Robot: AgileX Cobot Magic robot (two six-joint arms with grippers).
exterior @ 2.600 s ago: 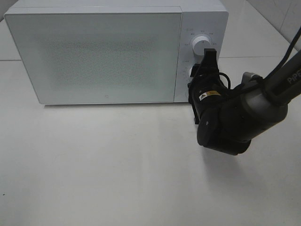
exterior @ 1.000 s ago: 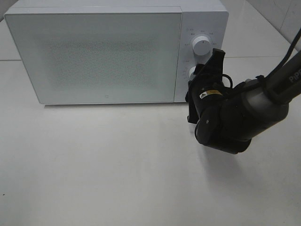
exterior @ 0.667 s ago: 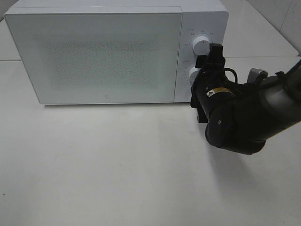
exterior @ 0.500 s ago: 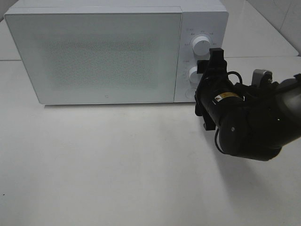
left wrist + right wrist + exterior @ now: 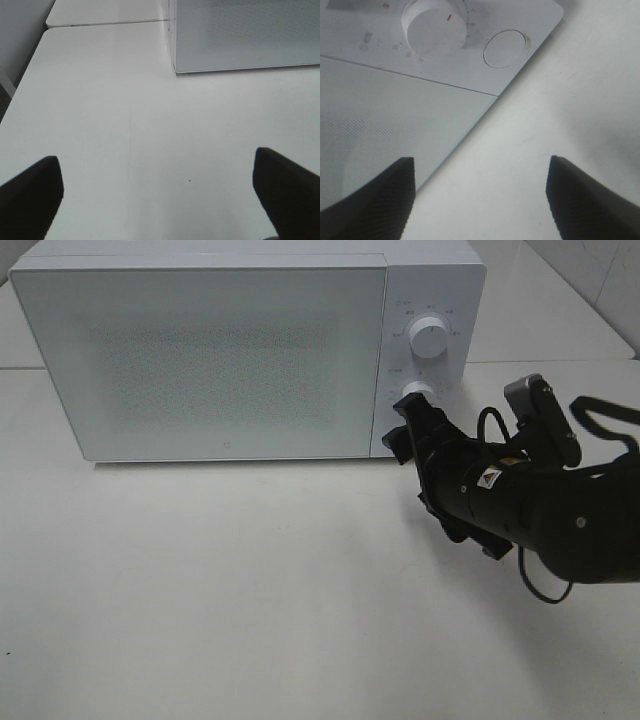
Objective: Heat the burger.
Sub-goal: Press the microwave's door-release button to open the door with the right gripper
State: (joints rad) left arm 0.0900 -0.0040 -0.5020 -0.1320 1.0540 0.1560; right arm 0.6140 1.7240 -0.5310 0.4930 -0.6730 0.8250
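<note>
backing away from the timer dial

no sight of the burger in any view (probably behind the shut frosted door of the microwave, though impossible to confirm). with the right gripper spread wide and holding nothing, just at 5 o'clock of the lower knob, near the round button. with the left gripper likewise parted and empty, over the table. likely step: drawing the open right gripper away from the knobs without shoving the oven back.
</note>
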